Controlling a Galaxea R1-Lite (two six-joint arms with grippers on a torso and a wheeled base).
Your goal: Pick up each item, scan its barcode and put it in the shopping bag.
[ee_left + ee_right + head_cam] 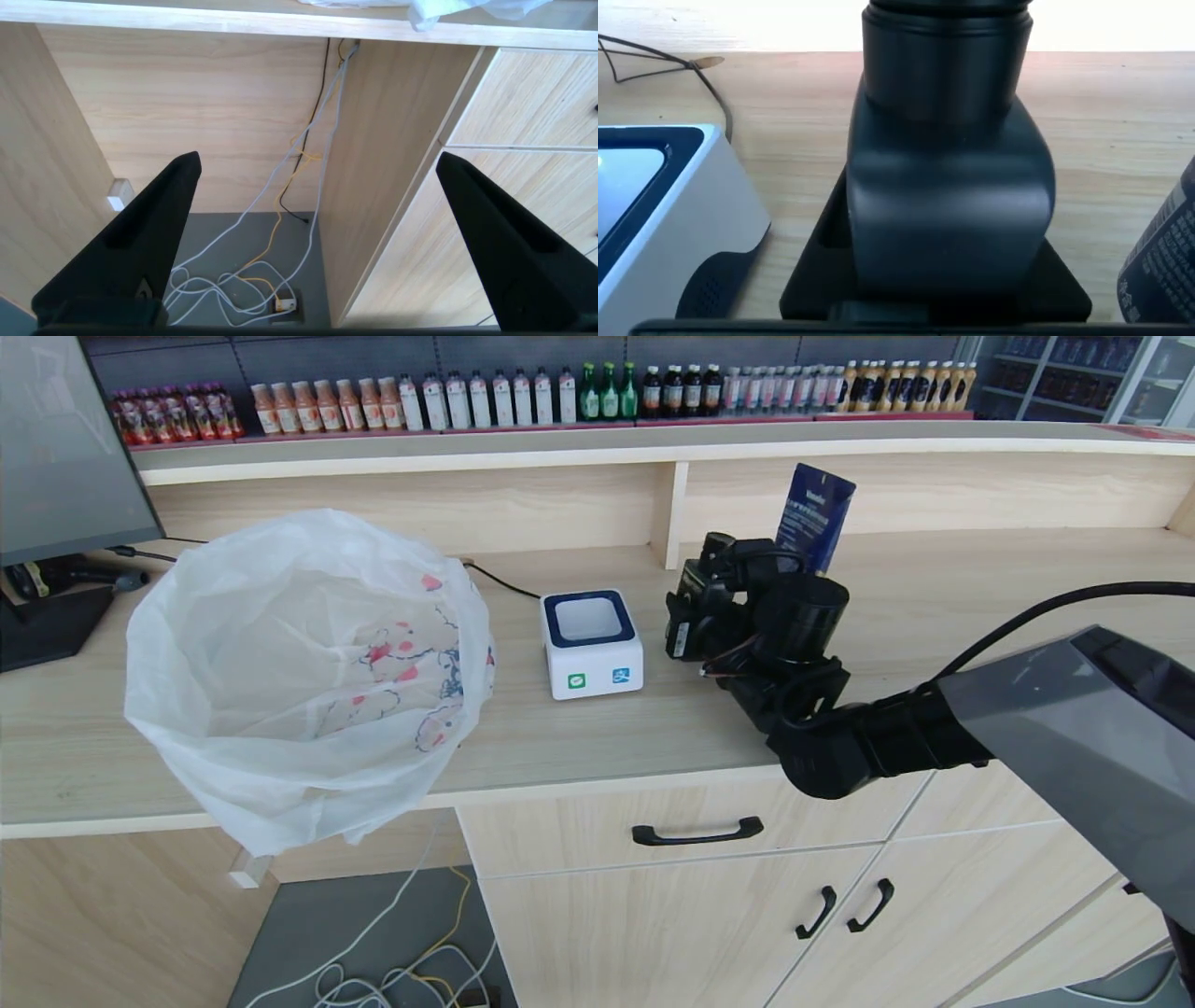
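Left end effector (318, 161): hung below worktop (607, 737) edge, jaws apart, empty. Shopping bag (308, 672): sat open on worktop. Scanner (592, 642): stood right of bag. Right end effector (705, 597): beside scanner; grip could not be told. Blue packet (815, 515): just behind it.

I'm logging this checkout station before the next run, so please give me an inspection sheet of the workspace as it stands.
Surface: wooden counter.
Job's things: shopping bag open, overhanging the counter's front edge; scanner to its right; blue packet upright behind the right gripper, hold unclear.
Clutter: dark device under the monitor.
Grippers: right gripper over the counter, right of the scanner; left gripper open, below counter level.
Cables: black lead from the scanner; loose wires on the floor.
Surroundings: monitor at left; bottle shelf behind.
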